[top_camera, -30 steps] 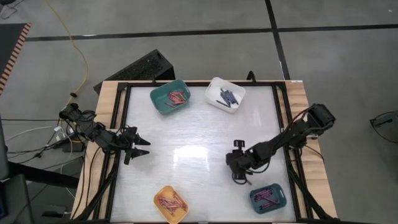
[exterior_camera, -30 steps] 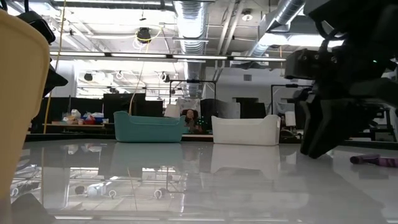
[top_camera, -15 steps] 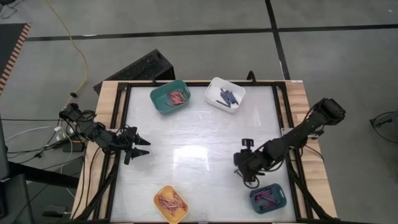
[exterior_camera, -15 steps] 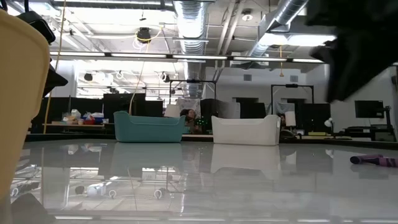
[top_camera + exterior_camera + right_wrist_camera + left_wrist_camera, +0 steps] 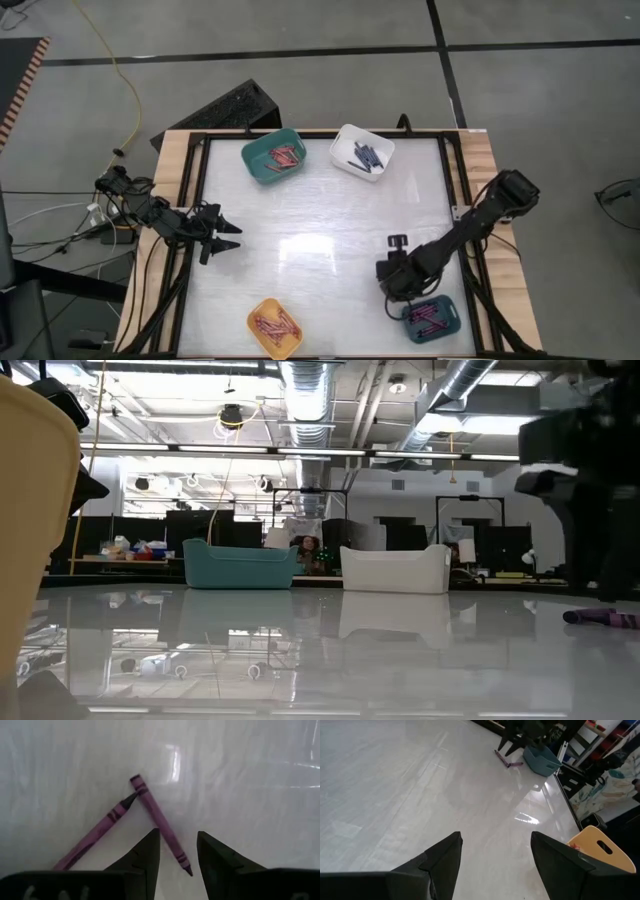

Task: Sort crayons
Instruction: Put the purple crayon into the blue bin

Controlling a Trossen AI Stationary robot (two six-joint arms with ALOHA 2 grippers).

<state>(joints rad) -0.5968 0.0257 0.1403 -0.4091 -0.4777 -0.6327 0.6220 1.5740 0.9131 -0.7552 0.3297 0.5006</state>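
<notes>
- My right gripper (image 5: 393, 296) hangs low over the near right part of the white table (image 5: 320, 210), just to the left of the teal bin (image 5: 432, 318) in the near right corner.
- From my right wrist I look down past two dark fingers (image 5: 142, 857) standing slightly apart, with nothing between them; the gripper is unclenched and empty.
- Two pink-magenta crayons (image 5: 160, 824) lie loose on the table below those fingers. Their far ends meet in a V, and the near end of one reaches into the gap between the fingertips without touching them.
- In the low view one of these crayons shows as a purple stick (image 5: 600, 618) flat on the table at the far right.
- The near right teal bin holds more pink-magenta crayons (image 5: 428, 316).
- A yellow bin (image 5: 275, 327) near the table's near edge, left of centre, holds brownish-red crayons (image 5: 273, 323).
- A second teal bin (image 5: 273, 156) at the far edge holds red crayons (image 5: 286, 156).
- A white bin (image 5: 362, 152) to its right holds dark blue-purple crayons (image 5: 364, 155).
- My left gripper (image 5: 228, 237) waits at the table's left edge, about midway along it, pointing right. Its two fingers (image 5: 437, 865) are spread wide with nothing held.
- Beyond the table the low view shows a workshop with desks and ceiling lights.
</notes>
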